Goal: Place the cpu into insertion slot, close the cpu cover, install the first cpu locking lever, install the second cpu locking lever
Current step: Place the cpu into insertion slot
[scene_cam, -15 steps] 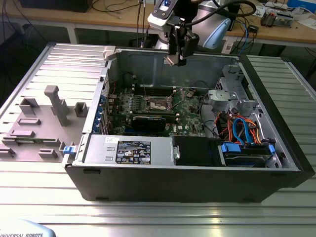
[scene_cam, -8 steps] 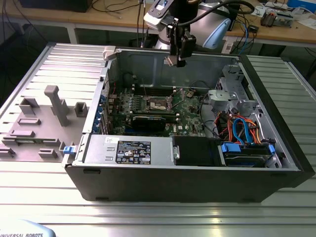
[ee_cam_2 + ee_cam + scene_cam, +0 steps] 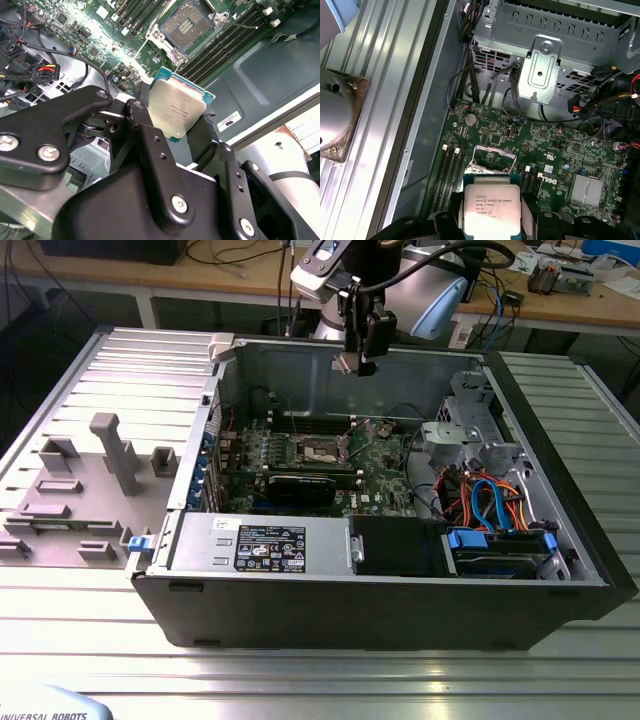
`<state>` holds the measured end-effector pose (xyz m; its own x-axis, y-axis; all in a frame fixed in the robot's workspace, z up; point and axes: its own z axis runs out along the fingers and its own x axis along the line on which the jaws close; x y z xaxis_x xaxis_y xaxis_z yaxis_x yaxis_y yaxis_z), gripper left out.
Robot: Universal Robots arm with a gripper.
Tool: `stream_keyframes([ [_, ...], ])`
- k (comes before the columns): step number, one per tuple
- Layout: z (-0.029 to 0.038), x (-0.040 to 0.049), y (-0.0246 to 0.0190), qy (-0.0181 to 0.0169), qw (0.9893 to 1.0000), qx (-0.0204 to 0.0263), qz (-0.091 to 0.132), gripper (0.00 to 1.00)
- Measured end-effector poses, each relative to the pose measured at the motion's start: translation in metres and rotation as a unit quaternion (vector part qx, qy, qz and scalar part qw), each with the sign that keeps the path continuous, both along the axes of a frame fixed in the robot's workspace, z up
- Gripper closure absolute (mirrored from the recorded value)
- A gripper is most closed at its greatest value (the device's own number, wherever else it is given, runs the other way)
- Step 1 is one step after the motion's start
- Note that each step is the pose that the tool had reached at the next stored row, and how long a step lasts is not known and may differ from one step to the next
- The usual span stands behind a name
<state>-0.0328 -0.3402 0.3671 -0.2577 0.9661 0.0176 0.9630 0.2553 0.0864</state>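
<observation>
The claw (image 3: 348,361) clamps the cpu (image 3: 177,106) by opposite edges, well above the motherboard (image 3: 555,150) in the open computer case (image 3: 400,595). The insertion slot (image 3: 492,157) lies uncovered below. A good seating likely needs the chip level, its edges squared to the socket, and no sideways drag.

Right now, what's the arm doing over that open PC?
The arm's gripper is shut on the cpu, holding it by its edges above the open computer case. The insertion slot on the motherboard below is uncovered with no chip in it, so the cpu is not yet placed.
</observation>
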Motion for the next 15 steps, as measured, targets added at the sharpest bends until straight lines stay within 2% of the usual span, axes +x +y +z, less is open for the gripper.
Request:
stream_keyframes([
  [10,-0.0004,-0.0017,0.0001,0.0,1.0,0.0,-0.004,0.46],
  [12,-0.0023,-0.0019,0.0,0.0,0.9997,0.0,-0.023,0.46],
  [15,-0.0094,-0.0022,0.0001,0.0003,0.9983,0.0,-0.058,0.46],
])
